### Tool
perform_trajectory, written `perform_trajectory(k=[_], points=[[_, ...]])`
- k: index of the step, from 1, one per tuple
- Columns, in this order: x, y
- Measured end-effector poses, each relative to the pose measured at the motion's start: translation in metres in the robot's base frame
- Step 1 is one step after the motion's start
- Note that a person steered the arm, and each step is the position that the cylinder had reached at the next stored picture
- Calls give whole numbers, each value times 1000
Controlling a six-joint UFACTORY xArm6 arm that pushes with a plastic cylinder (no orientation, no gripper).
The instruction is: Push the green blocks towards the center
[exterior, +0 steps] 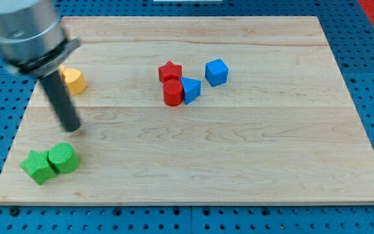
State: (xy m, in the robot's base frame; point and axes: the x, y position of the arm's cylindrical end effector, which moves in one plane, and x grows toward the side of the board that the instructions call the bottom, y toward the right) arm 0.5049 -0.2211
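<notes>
Tool: your tool is a bare dark rod with no jaws, so it holds nothing; its tip (72, 128) sits on the bench (239, 169) near the view's left edge, just above the green pair and apart from it.
Green blocks: you have two, a green cylinder (63, 158) and a green star (37, 166), touching each other in the view's bottom-left corner, well away from the centre.
Other blocks: a yellow block (74, 80) lies behind the rod at upper left; a red star (170, 71), a red cylinder (173, 93), a blue triangle (190, 89) and a blue cube (217, 72) cluster just above the centre.
Progress: by your task, nothing looks done yet; both greens are far from the middle.
Risk, approach: pushing from where the tip stands would likely drive the greens toward the bottom edge, perhaps off it.
Risk, contact: an off-centre push may split the pair or roll the cylinder aside.
Risk, overshoot: too long a push could knock the red and blue cluster.
</notes>
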Motion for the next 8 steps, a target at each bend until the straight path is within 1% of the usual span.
perform_trajectory(k=[1, 2, 3, 4, 5, 6, 7, 8], points=[[35, -75], [50, -82], [94, -56], [91, -37], [65, -29], [53, -10], [45, 22], [42, 74]])
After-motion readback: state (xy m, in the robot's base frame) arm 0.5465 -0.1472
